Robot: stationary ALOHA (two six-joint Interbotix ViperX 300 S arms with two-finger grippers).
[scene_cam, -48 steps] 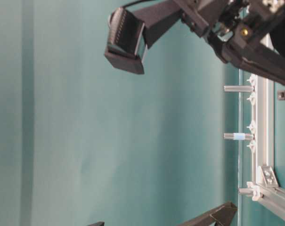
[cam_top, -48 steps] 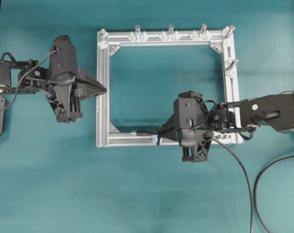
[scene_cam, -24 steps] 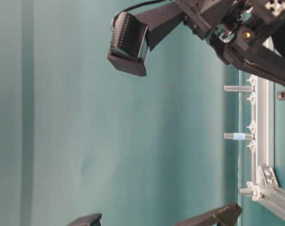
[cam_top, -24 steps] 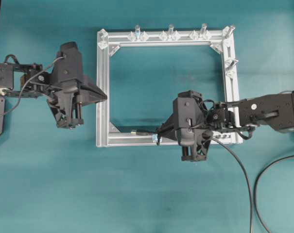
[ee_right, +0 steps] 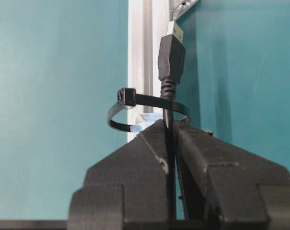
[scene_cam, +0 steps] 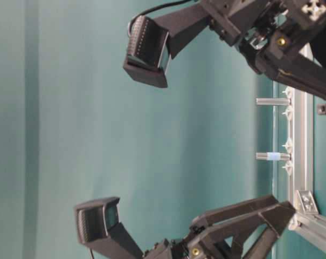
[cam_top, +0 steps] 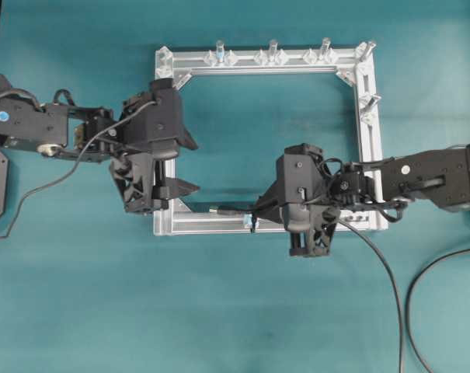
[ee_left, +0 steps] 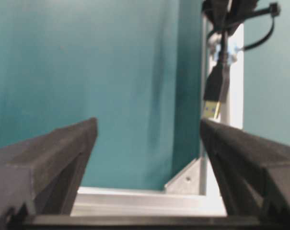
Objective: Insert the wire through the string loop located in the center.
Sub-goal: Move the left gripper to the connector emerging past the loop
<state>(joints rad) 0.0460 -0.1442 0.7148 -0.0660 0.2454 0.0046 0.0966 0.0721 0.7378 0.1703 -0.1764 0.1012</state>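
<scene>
We're pinching the wire (ee_right: 169,139) in the right gripper (ee_right: 169,132), plug already poking through the string loop (ee_right: 147,112) just ahead of the jaws. Left gripper (ee_left: 147,143) is gaping wide, plug ahead of its right fingertip, likely readying a catch.

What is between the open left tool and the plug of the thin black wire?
Only bare teal table in the left wrist view, between left tool and plug.
</scene>
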